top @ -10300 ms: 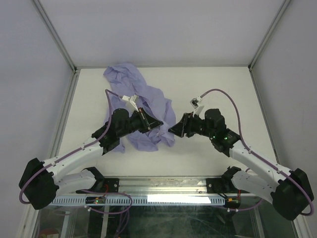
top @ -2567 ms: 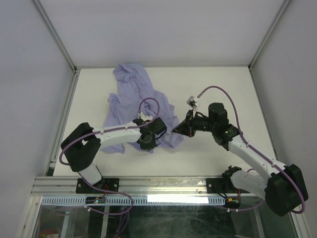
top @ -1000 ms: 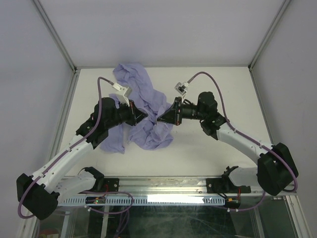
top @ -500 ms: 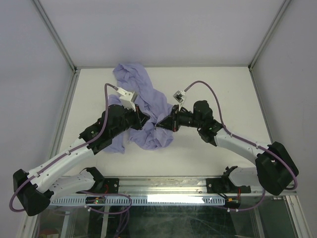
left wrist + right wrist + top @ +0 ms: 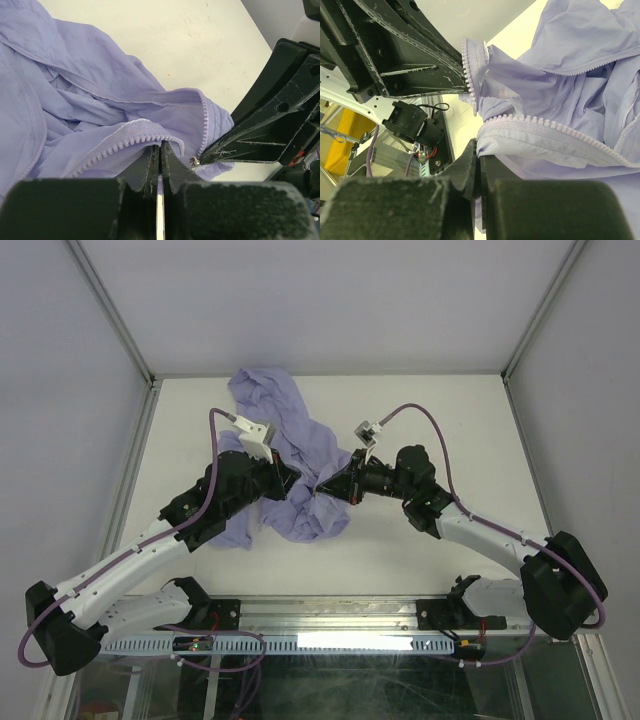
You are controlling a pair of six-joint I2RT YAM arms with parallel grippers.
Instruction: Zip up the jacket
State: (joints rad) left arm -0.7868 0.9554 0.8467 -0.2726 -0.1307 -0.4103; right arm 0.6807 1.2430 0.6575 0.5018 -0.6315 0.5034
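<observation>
On jacket [image 5: 287, 422]: left claw [image 5: 159, 151]; right claw [image 5: 478, 154]

From where I stand the jacket [image 5: 285, 410] is one plain lavender-purple all over, with no print, and its creases shade to a deeper violet. Its zipper teeth [image 5: 122, 144] run paler, close to a whitish lilac. The worktop [image 5: 450, 430] is a flat cream. The left arm [image 5: 130, 565] and the right arm [image 5: 480, 535] both wear white shells with black joints, and each trails a dull purple cable [image 5: 211, 435]. The left pincer [image 5: 160, 150] and the right pincer [image 5: 479, 152] are matte black, scuffed with pale scratches. The walls [image 5: 320, 300] are pale grey.
</observation>
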